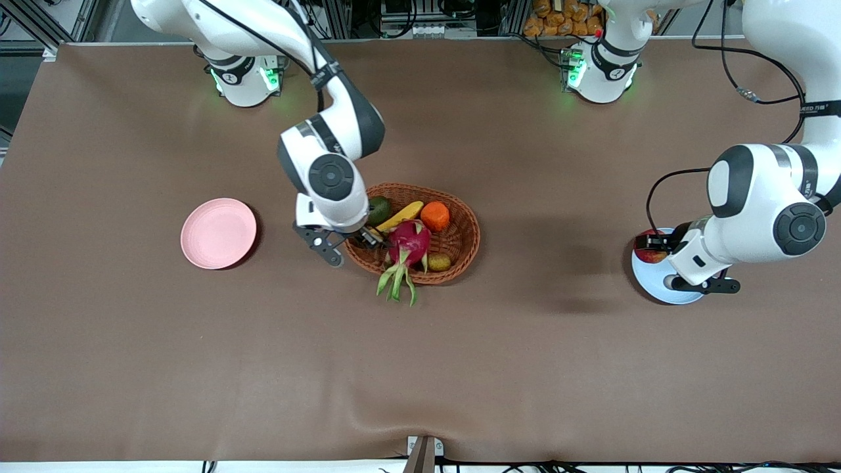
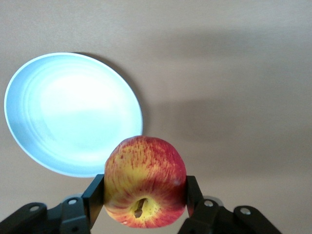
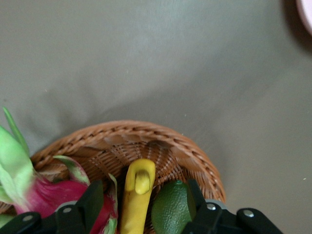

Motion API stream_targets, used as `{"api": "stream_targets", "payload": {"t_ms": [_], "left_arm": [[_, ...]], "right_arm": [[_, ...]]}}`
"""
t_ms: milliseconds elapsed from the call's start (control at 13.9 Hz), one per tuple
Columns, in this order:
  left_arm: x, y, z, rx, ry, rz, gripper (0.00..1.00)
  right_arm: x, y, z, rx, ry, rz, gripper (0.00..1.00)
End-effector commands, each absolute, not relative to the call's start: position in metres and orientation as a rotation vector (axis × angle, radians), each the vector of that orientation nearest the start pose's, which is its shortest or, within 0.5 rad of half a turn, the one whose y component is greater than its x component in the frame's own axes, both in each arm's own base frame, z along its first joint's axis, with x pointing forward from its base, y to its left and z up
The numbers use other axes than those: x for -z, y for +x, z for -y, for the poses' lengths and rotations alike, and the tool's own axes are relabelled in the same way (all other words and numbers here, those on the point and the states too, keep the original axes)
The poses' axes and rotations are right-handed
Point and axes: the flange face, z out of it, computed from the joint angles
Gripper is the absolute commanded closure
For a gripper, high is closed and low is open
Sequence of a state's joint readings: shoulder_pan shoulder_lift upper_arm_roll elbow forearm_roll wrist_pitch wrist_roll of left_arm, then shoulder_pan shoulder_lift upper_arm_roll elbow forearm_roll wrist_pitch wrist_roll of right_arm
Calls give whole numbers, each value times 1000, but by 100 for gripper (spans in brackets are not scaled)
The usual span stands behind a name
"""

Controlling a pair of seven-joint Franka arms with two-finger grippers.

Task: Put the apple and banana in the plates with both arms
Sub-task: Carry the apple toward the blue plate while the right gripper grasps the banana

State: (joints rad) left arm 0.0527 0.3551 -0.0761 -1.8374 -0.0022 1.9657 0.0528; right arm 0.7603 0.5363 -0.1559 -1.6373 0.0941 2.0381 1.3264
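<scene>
We see the left claw (image 2: 145, 195) clamped on the apple (image 2: 145, 181), one finger pressed against each side of the fruit, the stem hollow facing the wrist camera. The claw holds the apple up in the air over the blue plate (image 1: 647, 284) at the left arm's end of the table; in the left wrist view that plate (image 2: 58, 107) lies on the table below the apple, just past the fingertips, and the apple overlaps its rim. From the front we catch only a sliver of the apple (image 1: 650, 253) peeking out beside the arm.

The right claw (image 3: 141, 197) is above the basket (image 3: 195, 156), its fingers apart with the banana (image 3: 136, 195) below the gap between them. The avocado (image 3: 170, 207) also sits below the gap, touching the banana, while the dragon fruit (image 3: 48, 192) lies below the other finger. The fingers are not touching the banana. In the front view the banana (image 1: 402, 214) runs from under the right claw (image 1: 368, 235) toward the orange (image 1: 435, 216), and a small brownish fruit (image 1: 439, 262) lies near the basket's (image 1: 463, 246) nearer rim.

The pink plate (image 1: 218, 233) sits on the table toward the right arm's end, well apart from the basket.
</scene>
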Motion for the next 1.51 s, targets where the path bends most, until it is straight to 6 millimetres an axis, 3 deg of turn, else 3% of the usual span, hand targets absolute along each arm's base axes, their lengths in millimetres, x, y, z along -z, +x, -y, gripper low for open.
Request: {"api": "stream_targets", "payload": {"t_ms": [0,360,649,865,937,1081,1297,1441], "left_arm": [[-295,596,-37,-337,-3176,-194,73],[-262,594,-101,-324,-3206,-278,71],[-226,600,-104,-281,-3224,-300,67],[-217,602,-99,-277,-3239,-294,63],[-218,603,-98,-272,-3239,-295,57],[-213,604,-98,-282,-3240,-298,0],[-229,613,-93,-245,-3229,-323,0],[-259,620,-87,-229,-3229,-338,0]], "right_arm": [[-291,535,-396,-110,-3013,-1225,30],[-275,537,-396,-102,-3026,-1226,32],[-269,542,-394,-82,-3014,-1229,42],[-269,543,-393,-81,-3012,-1231,45],[-268,542,-394,-82,-3014,-1229,46],[-268,541,-395,-81,-3015,-1227,46],[-268,539,-398,-82,-3014,-1232,50],[-268,539,-398,-82,-3014,-1232,55]]}}
